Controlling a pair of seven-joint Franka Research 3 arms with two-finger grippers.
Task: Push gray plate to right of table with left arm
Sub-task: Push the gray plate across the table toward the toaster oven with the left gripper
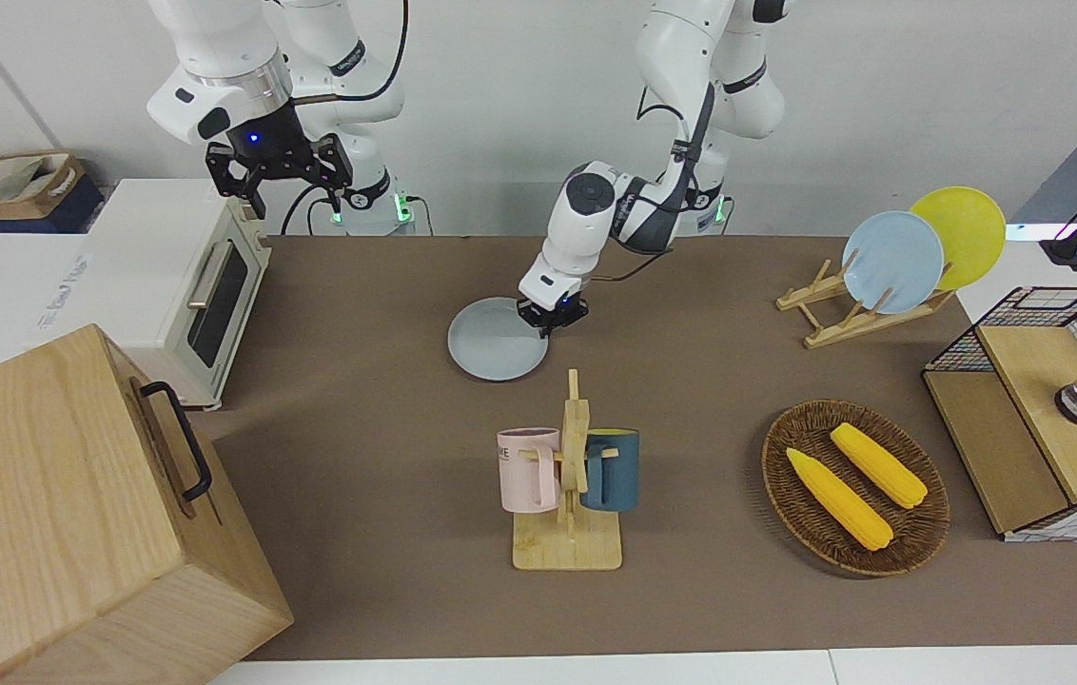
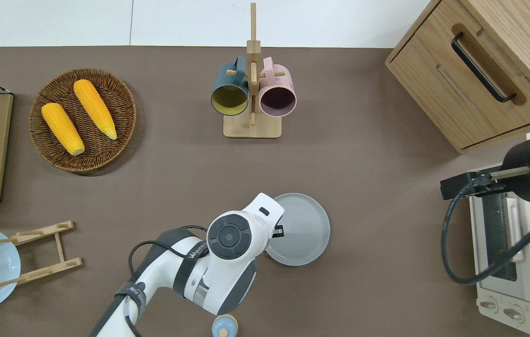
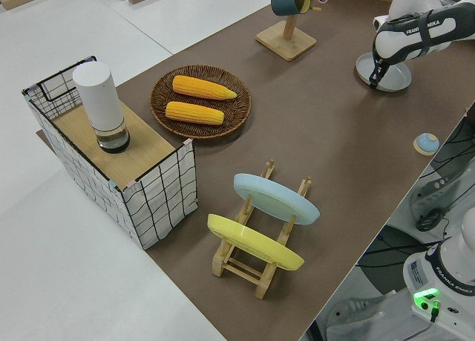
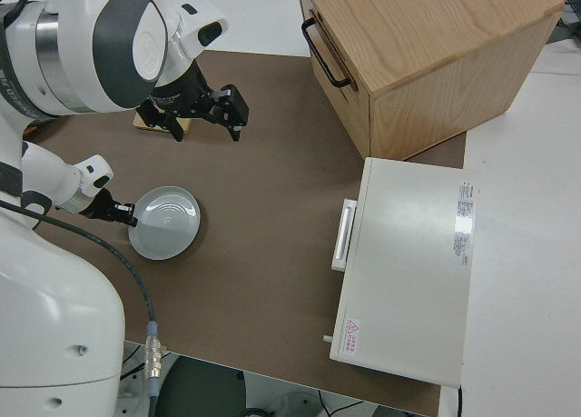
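The left pincer [image 1: 553, 317] hides part of the gray plate's [image 1: 496, 344] rim; its fingers can be made out.

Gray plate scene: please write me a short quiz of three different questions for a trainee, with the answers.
1. True or false: the gray plate stands in the wooden plate rack.
2. Which arm's pincer is at the plate's rim? A) left B) right
3. Fill in: the wicker basket holds two ears of ____.

Key:
1. False. The plate lies flat on the table, nearer to the robots than the mug stand.
2. A. The left pincer is at the rim on the left arm's side; the right arm is parked.
3. Corn.
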